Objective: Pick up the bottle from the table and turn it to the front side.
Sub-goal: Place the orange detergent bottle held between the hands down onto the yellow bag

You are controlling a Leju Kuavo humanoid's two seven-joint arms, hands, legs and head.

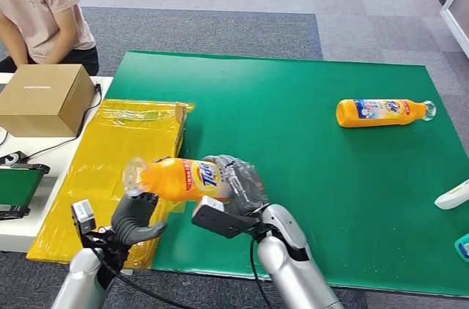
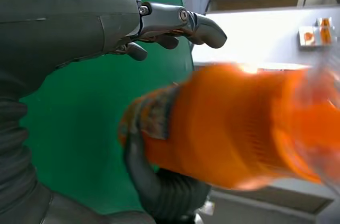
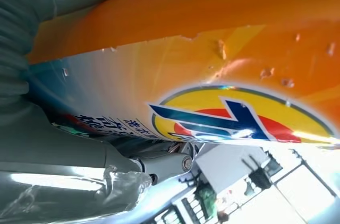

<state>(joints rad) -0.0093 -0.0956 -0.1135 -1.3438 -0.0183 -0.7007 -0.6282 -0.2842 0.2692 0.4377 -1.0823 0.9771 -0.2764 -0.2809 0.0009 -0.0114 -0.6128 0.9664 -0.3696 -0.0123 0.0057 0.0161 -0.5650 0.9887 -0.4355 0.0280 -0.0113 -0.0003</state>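
From the head view I have the green mat (image 1: 310, 177) covering most of the table, with a yellow plastic sheet (image 1: 111, 155) along its 9 o'clock edge. A person (image 1: 44, 12) sits at 10 o'clock behind a cardboard box (image 1: 47, 97). My right hand (image 1: 240, 184) grips the base end of the orange bottle (image 1: 185, 179), holding it level above the mat's near edge at about 7 o'clock, its clear cap pointing toward 9 o'clock and the label facing me. My left hand (image 1: 134, 217) sits just beneath the neck end, fingers apart and curled loosely; whether it touches the bottle I cannot tell. A second orange bottle (image 1: 382, 112) lies on the mat at 2 o'clock.
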